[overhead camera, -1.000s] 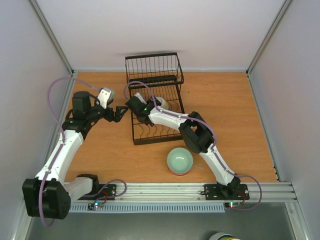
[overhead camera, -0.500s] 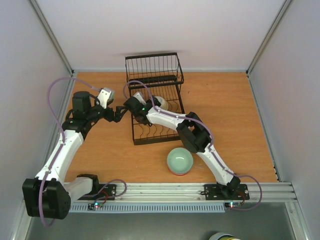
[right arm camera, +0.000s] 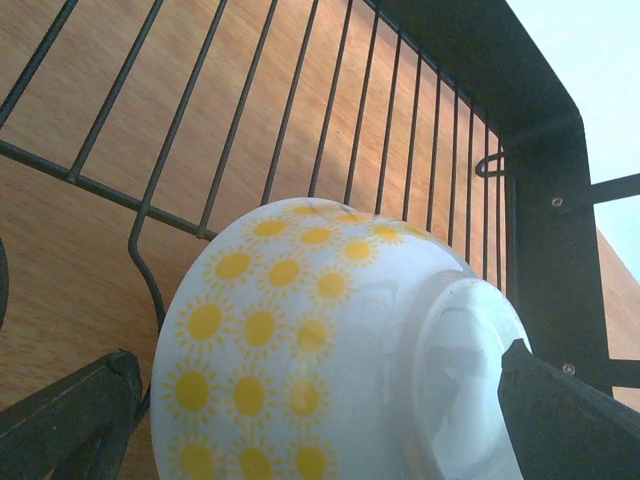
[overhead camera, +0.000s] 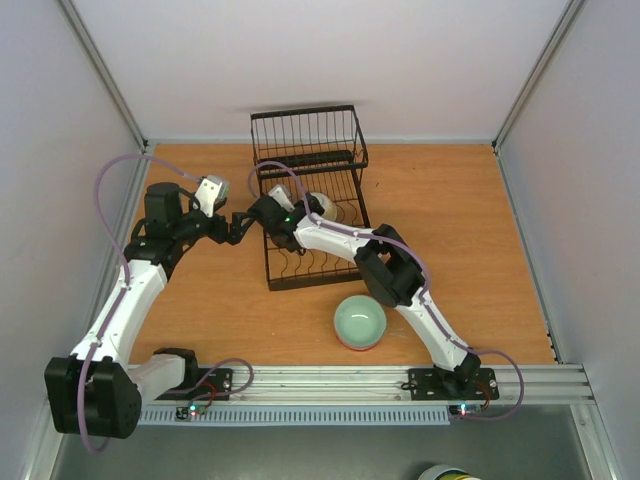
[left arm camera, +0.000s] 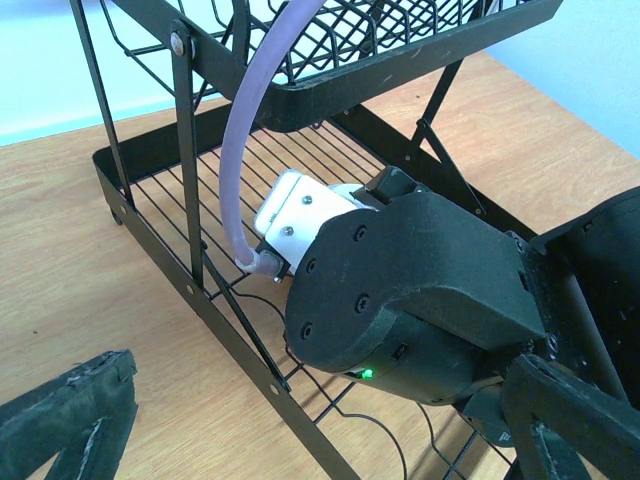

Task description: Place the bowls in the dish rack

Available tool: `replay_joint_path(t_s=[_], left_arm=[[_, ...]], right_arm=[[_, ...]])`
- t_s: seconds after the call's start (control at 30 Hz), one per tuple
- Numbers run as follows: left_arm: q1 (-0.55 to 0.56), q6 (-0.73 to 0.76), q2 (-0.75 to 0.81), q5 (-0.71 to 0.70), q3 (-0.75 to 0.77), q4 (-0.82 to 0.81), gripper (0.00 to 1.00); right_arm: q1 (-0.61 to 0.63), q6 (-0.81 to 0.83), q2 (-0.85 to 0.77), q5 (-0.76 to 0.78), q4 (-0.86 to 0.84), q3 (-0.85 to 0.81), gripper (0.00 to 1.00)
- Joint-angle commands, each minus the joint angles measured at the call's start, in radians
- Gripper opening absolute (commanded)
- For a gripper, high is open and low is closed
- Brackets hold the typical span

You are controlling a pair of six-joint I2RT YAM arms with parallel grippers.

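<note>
- The right gripper (right arm camera: 315, 358) is standing spread wide, one dark finger (right arm camera: 70, 420) on each side of a bowl; whether either finger is touching it cannot be told.
- That sun-pattern bowl (right arm camera: 300, 330) is lying tilted on its side between those fingers. Its glossy white outside is carrying rows of yellow suns, and its plain white foot ring is facing the right-hand finger.
- Behind the bowl, beyond the gripper, the black wires of the dish rack (right arm camera: 540, 200) are running over the wooden desk (right arm camera: 60, 280); the bowl is sitting inside the rack's lower tier.
- From above, the same bowl (overhead camera: 322, 205) is showing as a white patch in the rack (overhead camera: 272, 270), just beside the right arm's wrist.
- The left gripper (overhead camera: 240, 225) is hovering just outside the rack's side, jaws wide apart and gripping nothing.
- Ahead of the left gripper (left arm camera: 315, 430), the right wrist housing (left arm camera: 420, 290) is filling the space between its fingers, with a green light glowing on it.
- A pale green bowl (overhead camera: 359, 322) with a reddish outside is sitting upright on the desk (overhead camera: 450, 220), well apart from both grippers, just outside the rack's near edge.
</note>
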State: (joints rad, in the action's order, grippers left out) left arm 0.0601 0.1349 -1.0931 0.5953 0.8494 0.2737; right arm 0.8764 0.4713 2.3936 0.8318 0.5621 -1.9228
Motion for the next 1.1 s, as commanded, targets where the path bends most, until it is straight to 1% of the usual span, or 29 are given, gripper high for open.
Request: replay_joint_path(t_s=[0.0,0.23,0.47,0.87,1.07], left_arm=[[-0.002,0.002,-0.004,0.012,-0.010,-0.037,0.99],[-0.002,-0.002,-0.008,0.018,-0.009,-0.041,0.99],[-0.002,-0.003,-0.010,0.017,-0.009,-0.039,1.00],[-0.002,-0.004,-0.018,0.022,-0.007,-0.042,0.99],[-0.002,-0.004,-0.014,0.021,-0.009,-0.041,0.99]], right_arm=[[0.004,0.006,-0.012,0.044,0.122,0.038,0.99],[0.004,0.002,-0.079,0.064,0.095,0.125,0.99],[0.006,0.010,-0.091,0.057,0.096,0.136,0.98],[0.016,0.030,-0.228,-0.011,0.002,0.246,0.98],[0.016,0.036,-0.255,-0.039,-0.015,0.273,0.99]])
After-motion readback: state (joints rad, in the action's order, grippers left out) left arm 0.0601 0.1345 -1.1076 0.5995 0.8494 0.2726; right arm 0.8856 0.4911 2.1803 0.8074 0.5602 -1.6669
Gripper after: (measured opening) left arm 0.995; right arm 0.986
